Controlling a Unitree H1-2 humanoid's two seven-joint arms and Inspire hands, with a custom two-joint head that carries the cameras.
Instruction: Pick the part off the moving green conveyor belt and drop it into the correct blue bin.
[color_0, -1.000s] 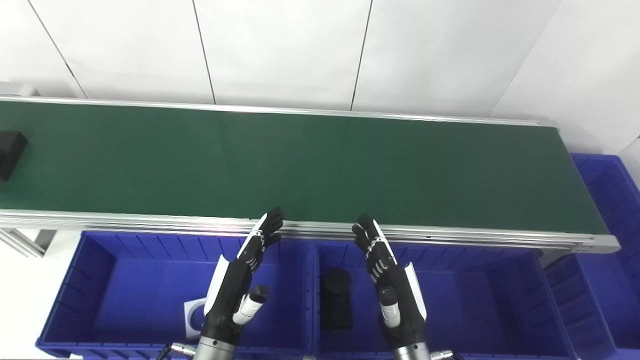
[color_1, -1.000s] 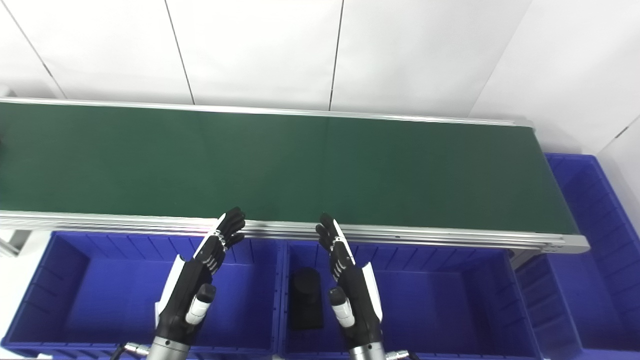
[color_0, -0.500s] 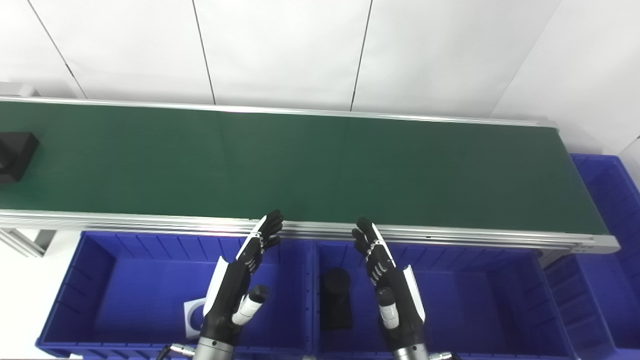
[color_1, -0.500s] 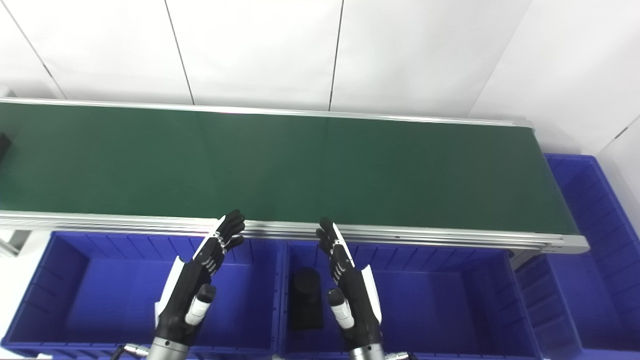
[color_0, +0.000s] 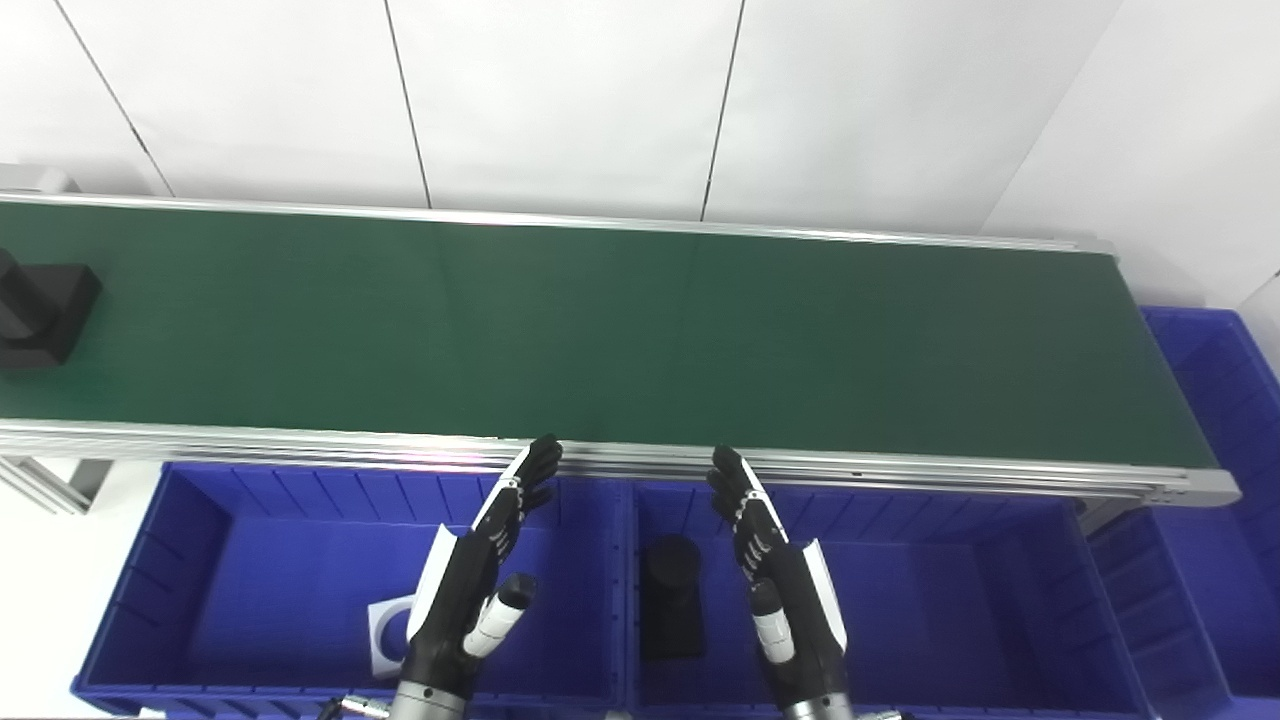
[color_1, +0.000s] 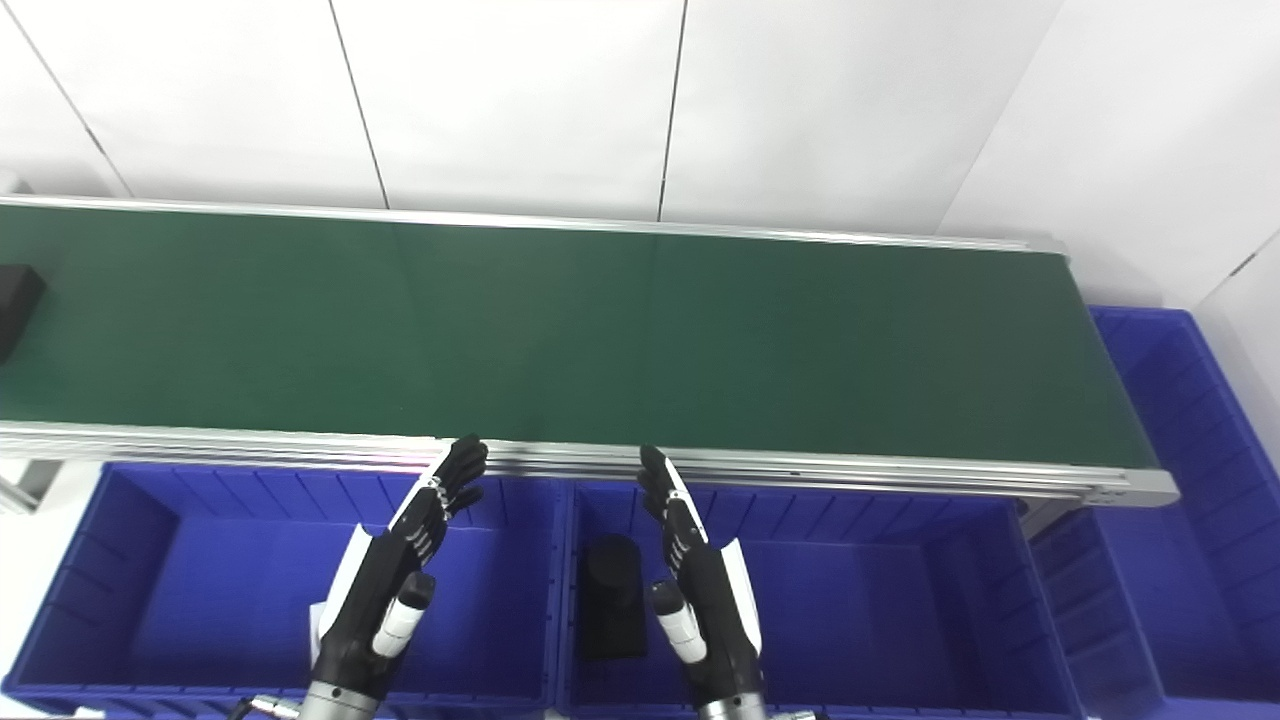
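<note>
A black part (color_0: 40, 308) with a square base and a raised round top rides the green conveyor belt (color_0: 600, 330) at its far left end, partly cut off by the picture's edge. My left hand (color_0: 472, 580) is open above the left blue bin (color_0: 150, 560), well away from the part. My right hand (color_0: 775, 590) is open above the middle blue bin (color_0: 950, 590). Both hands hold nothing, and their fingertips reach up to the belt's near rail.
A black cylindrical part (color_0: 671, 595) lies in the middle bin beside my right hand. A white piece (color_0: 385, 630) lies in the left bin, partly hidden by my left hand. A third blue bin (color_0: 1215, 400) stands past the belt's right end.
The black part has travelled rightward on the belt, further into view. Both hands have dropped slightly back from the belt's near rail.
</note>
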